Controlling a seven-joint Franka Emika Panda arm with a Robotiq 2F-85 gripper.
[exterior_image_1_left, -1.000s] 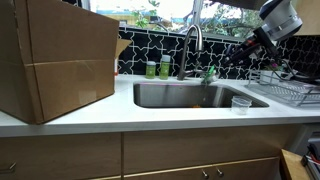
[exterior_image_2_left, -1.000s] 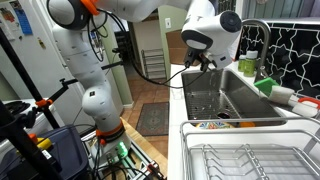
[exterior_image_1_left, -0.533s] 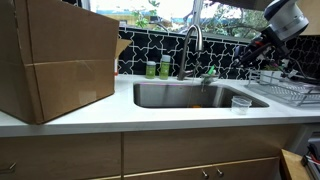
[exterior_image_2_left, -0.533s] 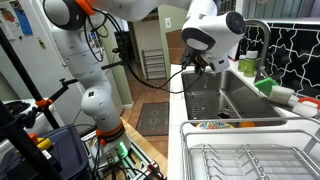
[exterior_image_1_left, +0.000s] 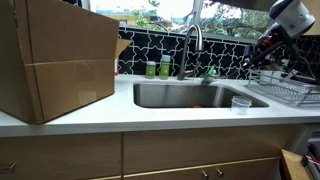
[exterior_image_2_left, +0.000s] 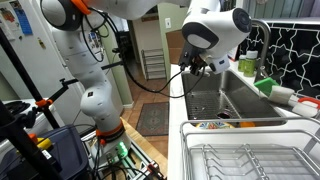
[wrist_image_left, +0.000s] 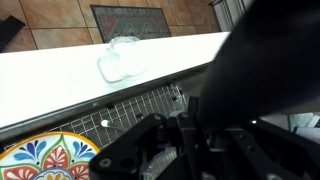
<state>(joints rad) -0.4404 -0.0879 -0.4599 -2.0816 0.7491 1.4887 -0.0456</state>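
My gripper (exterior_image_1_left: 264, 58) hangs above the sink; it also shows in an exterior view (exterior_image_2_left: 201, 66). In the wrist view the jaws (wrist_image_left: 168, 140) are dark and blurred, and a large dark shape covers the right side. I cannot tell whether they are open or hold anything. Below them lie the sink grid's wires (wrist_image_left: 120, 115) and a colourful patterned plate (wrist_image_left: 40, 160), which also shows in an exterior view (exterior_image_2_left: 205, 124). A clear plastic cup (exterior_image_1_left: 240, 103) stands on the white counter next to the rack; it also shows in the wrist view (wrist_image_left: 122, 60).
A steel sink (exterior_image_1_left: 190, 95) with a curved faucet (exterior_image_1_left: 193, 45) is set in the white counter. A large cardboard box (exterior_image_1_left: 55, 60) stands on the counter beyond the sink. Green bottles (exterior_image_1_left: 158, 68) stand by the tiled backsplash. A rug (wrist_image_left: 128, 20) lies on the floor.
The gripper has moved sideways away from the faucet and now sits over the sink. Nothing else has moved.
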